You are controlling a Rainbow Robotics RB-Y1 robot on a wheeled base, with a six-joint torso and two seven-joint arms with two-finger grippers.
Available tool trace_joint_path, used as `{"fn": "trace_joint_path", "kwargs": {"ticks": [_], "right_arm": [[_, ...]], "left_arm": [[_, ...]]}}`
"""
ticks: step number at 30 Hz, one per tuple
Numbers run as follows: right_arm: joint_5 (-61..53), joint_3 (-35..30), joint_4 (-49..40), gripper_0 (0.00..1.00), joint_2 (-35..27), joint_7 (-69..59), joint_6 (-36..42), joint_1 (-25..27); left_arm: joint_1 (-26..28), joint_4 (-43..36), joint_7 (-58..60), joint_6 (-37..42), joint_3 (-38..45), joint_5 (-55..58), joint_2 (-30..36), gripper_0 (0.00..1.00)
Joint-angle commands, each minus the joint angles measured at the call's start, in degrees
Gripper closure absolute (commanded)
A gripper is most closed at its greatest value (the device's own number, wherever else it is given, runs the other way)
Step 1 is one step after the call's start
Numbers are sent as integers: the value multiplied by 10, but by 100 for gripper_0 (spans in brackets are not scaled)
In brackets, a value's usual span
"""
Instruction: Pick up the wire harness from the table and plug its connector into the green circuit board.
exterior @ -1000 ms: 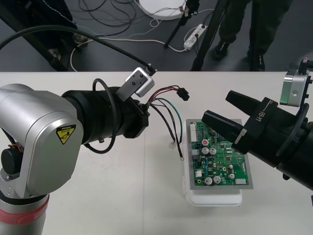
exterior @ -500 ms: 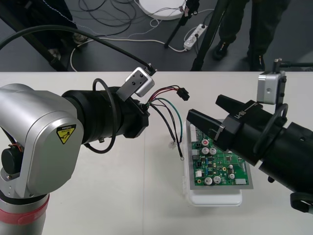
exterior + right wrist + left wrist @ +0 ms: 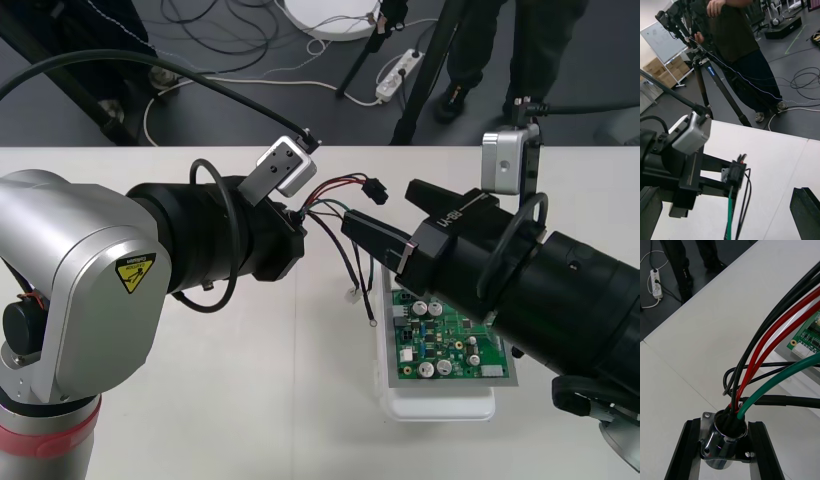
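Observation:
My left gripper (image 3: 297, 224) is shut on the harness's round metal socket (image 3: 721, 443), held above the table left of the board. Red, black and green wires (image 3: 763, 363) fan out from it. The small black plug (image 3: 375, 190) hangs in the air at their far end. My right gripper (image 3: 379, 208) is open, its fingertips level with the plug and on either side of it without touching. In the right wrist view the left gripper (image 3: 724, 182) shows ahead with the harness (image 3: 730, 210). The green circuit board (image 3: 452, 335) on its white base (image 3: 440, 406) lies under the right arm.
Loose wire ends (image 3: 362, 305) dangle to the table just left of the board. The table's far edge (image 3: 200, 148) runs behind both arms, with cables and a tripod on the floor beyond. Bare table (image 3: 250, 400) lies in front of the left arm.
The right arm has swung left across the board, bringing its open fingers up to the plug. The left arm and the harness have stayed still.

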Motion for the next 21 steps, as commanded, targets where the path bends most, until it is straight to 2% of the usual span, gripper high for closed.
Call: {"fn": "trace_joint_path", "kwargs": {"ticks": [1, 14, 21], "right_arm": [[-8, 8, -18, 0, 10, -17, 2, -29], [-13, 34, 26, 0, 23, -17, 3, -73], [-13, 36, 33, 0, 31, -17, 21, -75]], "left_arm": [[-19, -7, 41, 31, 5, -3, -17, 100], [-20, -7, 41, 35, 6, -2, -17, 100], [-20, -7, 41, 38, 6, -3, -17, 100]]}}
